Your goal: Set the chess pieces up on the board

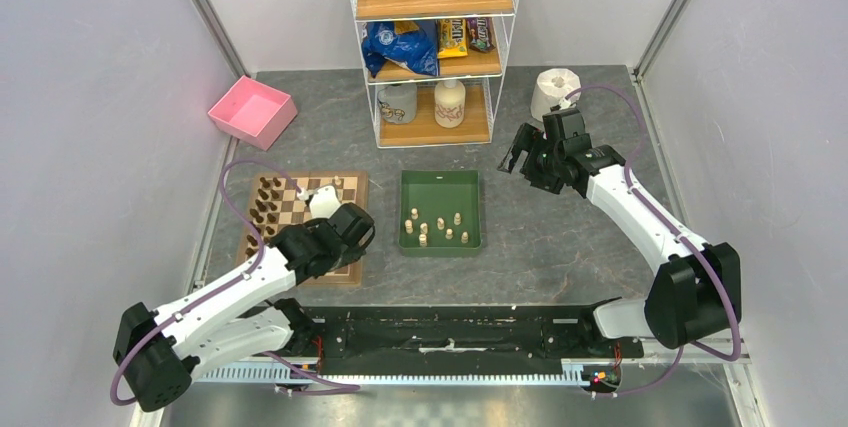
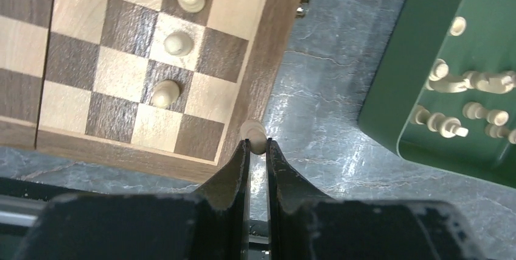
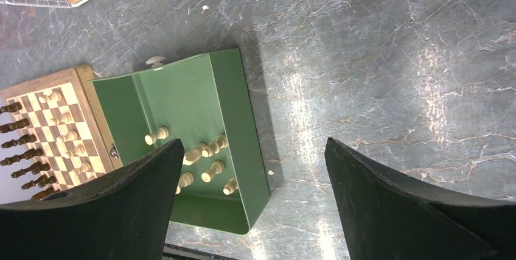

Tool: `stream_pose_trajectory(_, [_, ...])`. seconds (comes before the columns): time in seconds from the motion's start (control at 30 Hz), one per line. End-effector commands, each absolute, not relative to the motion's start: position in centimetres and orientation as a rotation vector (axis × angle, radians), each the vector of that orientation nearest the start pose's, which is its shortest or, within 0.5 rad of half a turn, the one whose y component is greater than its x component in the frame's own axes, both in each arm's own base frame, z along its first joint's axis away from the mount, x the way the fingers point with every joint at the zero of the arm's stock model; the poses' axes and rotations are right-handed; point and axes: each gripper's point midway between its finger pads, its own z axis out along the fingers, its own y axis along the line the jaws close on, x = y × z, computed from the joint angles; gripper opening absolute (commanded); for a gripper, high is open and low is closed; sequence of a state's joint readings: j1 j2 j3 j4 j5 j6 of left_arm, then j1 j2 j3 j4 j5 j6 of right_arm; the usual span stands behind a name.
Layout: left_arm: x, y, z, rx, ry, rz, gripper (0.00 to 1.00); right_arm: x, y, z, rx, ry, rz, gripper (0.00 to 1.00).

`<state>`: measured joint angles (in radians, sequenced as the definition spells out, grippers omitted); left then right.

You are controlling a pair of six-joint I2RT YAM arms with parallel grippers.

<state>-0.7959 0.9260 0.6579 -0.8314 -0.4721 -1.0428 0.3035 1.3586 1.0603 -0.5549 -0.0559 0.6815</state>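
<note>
The pale pawn (image 2: 254,136) is pinched in my left claw (image 2: 258,148), head poking past the tips, over the board (image 2: 268,59) border near its corner. The vacant square below the three pale pawns (image 2: 178,42) lies just inward. My right claw (image 3: 252,145) hangs spread and empty beyond the green tray (image 3: 237,108)

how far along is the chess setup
Done: the dark pieces stand in two rows on the board, and a few pale pawns opposite. In hand: the left claw is shut on one pale piece at the board's edge. Left: several pale pieces sit in the green tray; the right claw is open and empty.
</note>
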Motion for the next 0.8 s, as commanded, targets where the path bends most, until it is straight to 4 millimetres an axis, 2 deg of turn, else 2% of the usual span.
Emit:
stream_pose_trajectory(0.0, [17.9, -9.7, 8.8, -0.613, 2.386, -0.04, 0.02, 33.2, 14.1, 15.2, 0.444, 2.427, 0.521, 0.94])
stream_pose_trajectory(0.43, [16.7, -7.2, 8.1, -0.785, 2.344, 0.076, 0.02, 33.3, 14.2, 14.8, 0.443, 2.437, 0.517, 0.94])
stream_pose_trajectory(0.77, [15.9, -6.6, 6.7, -0.873, 2.351, 0.088, 0.02, 33.2, 14.1, 15.1, 0.444, 2.43, 0.516, 0.94])
